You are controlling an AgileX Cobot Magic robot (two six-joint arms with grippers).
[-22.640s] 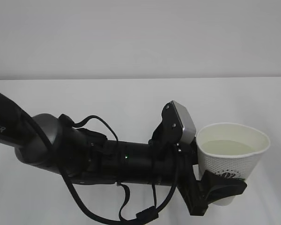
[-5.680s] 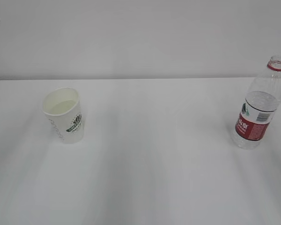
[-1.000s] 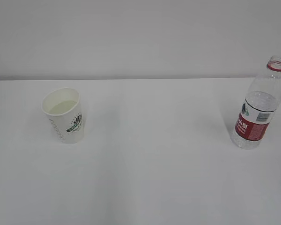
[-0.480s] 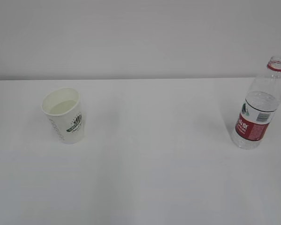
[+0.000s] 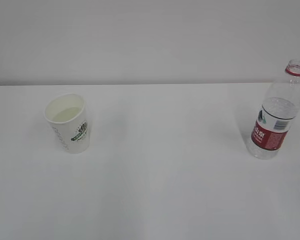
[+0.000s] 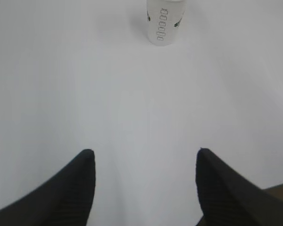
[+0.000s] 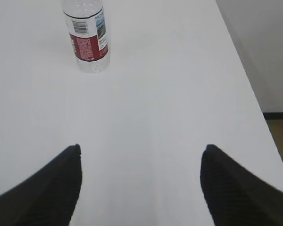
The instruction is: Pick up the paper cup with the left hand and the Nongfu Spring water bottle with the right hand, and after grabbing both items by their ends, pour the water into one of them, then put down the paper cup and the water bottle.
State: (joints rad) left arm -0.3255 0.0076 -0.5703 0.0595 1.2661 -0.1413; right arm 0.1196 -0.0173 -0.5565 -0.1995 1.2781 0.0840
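In the exterior view you have the paper cup (image 5: 68,123) standing upright on the left of the white desk (image 5: 165,185), with a pale liquid inside that is probably the water (image 5: 66,115), though the view is too soft to be sure. The Nongfu Spring water bottle (image 5: 276,114) stands upright far to the right, well apart from the cup, uncapped and only partly full. Neither arm shows here, so both items look set down.

In the left wrist view the left hand (image 6: 144,188) has its fingers (image 6: 80,181) spread apart with nothing between them, and the cup (image 6: 165,21) sits well ahead at the top edge. Expect the cup to be light and soft-walled: if you take it again, close gently on the lower body, since a hard squeeze would buckle it and spill.

In the right wrist view the right hand (image 7: 140,186) also has its fingers (image 7: 61,183) apart and empty, the bottle (image 7: 87,37) standing well ahead to the upper left. Its thin ribbed plastic will flex and may be slick; the labelled middle or lower body gives you the firmest hold.
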